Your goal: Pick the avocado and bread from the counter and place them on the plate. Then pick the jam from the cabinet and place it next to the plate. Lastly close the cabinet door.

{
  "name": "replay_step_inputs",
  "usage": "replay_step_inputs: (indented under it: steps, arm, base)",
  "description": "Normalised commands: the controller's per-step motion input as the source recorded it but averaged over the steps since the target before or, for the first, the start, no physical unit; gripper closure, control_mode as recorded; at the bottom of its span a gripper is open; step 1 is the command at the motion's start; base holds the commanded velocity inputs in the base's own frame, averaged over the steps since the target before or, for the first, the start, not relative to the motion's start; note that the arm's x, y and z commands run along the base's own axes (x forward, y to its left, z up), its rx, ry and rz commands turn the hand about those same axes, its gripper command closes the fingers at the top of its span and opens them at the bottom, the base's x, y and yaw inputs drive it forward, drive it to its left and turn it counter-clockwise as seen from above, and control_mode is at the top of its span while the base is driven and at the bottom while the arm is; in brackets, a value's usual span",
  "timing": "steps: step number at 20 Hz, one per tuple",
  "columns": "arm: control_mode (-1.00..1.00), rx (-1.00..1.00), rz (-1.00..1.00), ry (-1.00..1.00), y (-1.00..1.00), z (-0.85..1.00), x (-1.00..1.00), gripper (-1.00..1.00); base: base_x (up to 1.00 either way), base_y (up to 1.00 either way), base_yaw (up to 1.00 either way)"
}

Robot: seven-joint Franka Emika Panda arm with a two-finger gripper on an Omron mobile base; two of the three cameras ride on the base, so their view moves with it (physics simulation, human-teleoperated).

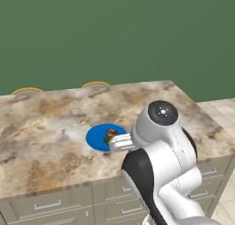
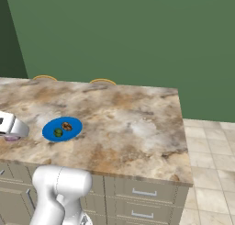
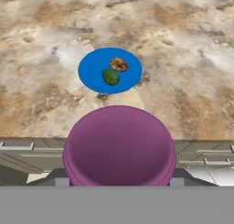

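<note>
The blue plate lies on the marbled counter with the dark green avocado and the brown bread side by side on it. My gripper is shut on a round purple-topped jar, the jam, held over the counter's near edge just in front of the plate. From the right base the gripper hangs left of the plate, with avocado and bread on it. My arm partly covers the plate in the left base view. The cabinet and its door are out of view.
Two yellowish rounded tops peek up behind the counter's far edge, before a green wall. Beige drawers with silver handles run under the counter. Tiled floor lies to the right.
</note>
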Motion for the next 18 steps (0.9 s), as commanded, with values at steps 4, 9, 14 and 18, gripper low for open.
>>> replay_step_inputs:
  steps: [4,9,14,18]
  arm:
    - [-1.0,0.0,0.0,0.0,0.26,-0.32,0.01,1.0]
    - [-1.0,0.0,0.0,0.0,0.18,-0.28,0.07,1.0]
    - [-1.0,0.0,0.0,0.0,0.16,-0.24,0.14,1.0]
    - [-1.0,0.0,0.0,0.01,0.16,-0.23,0.18,1.0]
  base:
    - [0.0,0.0,0.0]
    - [0.0,0.0,0.0]
    - [0.0,0.0,0.0]
    - [0.0,0.0,0.0]
